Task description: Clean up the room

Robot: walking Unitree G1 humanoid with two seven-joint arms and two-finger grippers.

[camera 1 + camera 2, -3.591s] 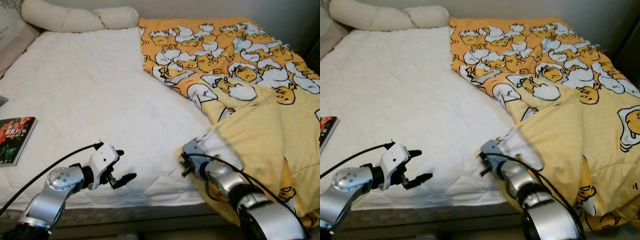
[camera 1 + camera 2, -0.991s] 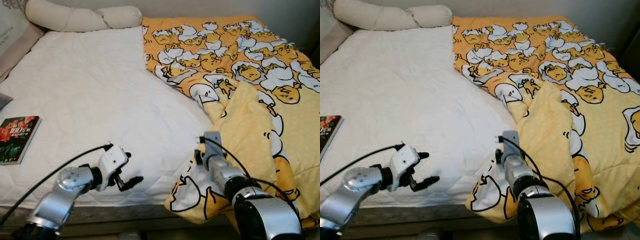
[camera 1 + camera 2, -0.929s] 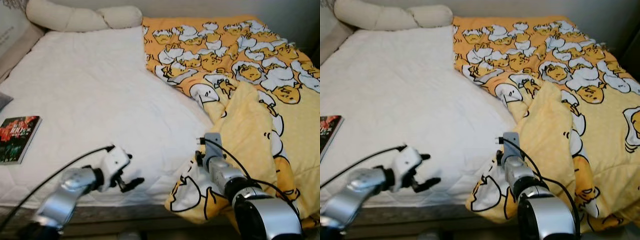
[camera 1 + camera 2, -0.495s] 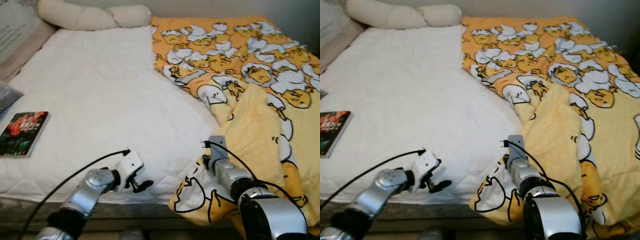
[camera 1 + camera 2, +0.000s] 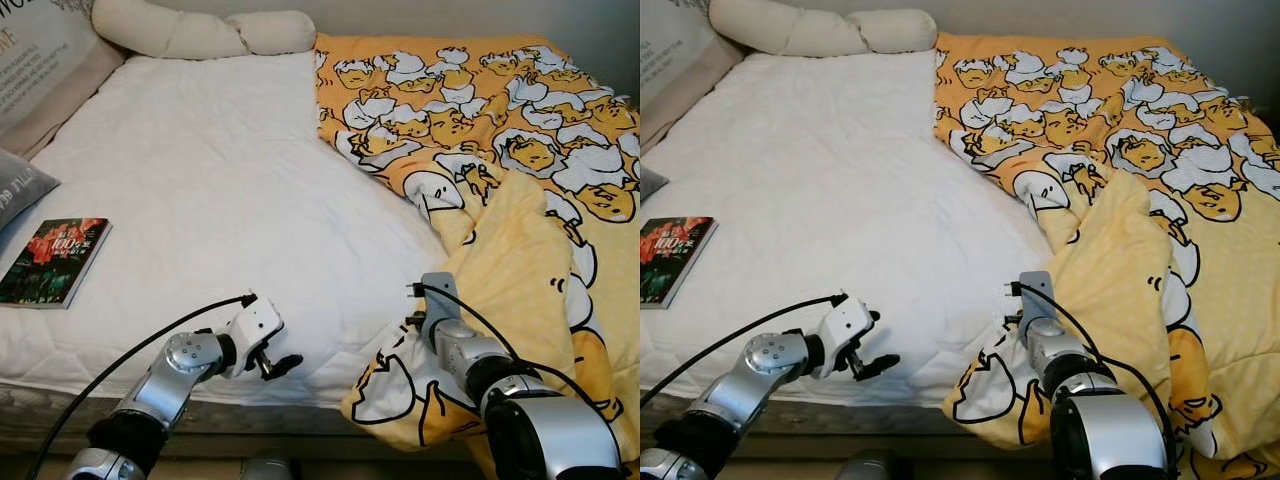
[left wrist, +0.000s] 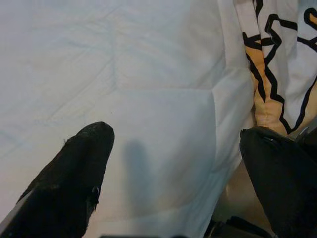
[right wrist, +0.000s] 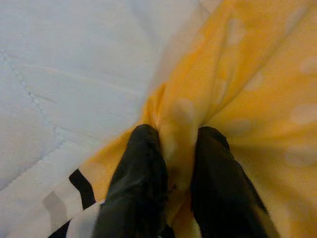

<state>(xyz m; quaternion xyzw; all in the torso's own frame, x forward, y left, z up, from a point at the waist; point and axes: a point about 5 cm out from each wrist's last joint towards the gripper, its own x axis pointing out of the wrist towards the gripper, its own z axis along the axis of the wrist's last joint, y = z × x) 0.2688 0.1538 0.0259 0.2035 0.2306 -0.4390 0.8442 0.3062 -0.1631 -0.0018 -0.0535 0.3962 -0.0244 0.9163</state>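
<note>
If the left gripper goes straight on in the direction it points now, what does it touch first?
Probably the white mattress: the open left gripper points down at it near the bed's front edge. The yellow duvet lies off to one side, though depth is unclear.

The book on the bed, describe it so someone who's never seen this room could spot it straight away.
Start at the white mattress. On its left edge, far from the yellow duvet, a thin book lies flat beside a grey cushion. Its dark cover with red flowers makes it the only small, dark, flat thing there.
</note>
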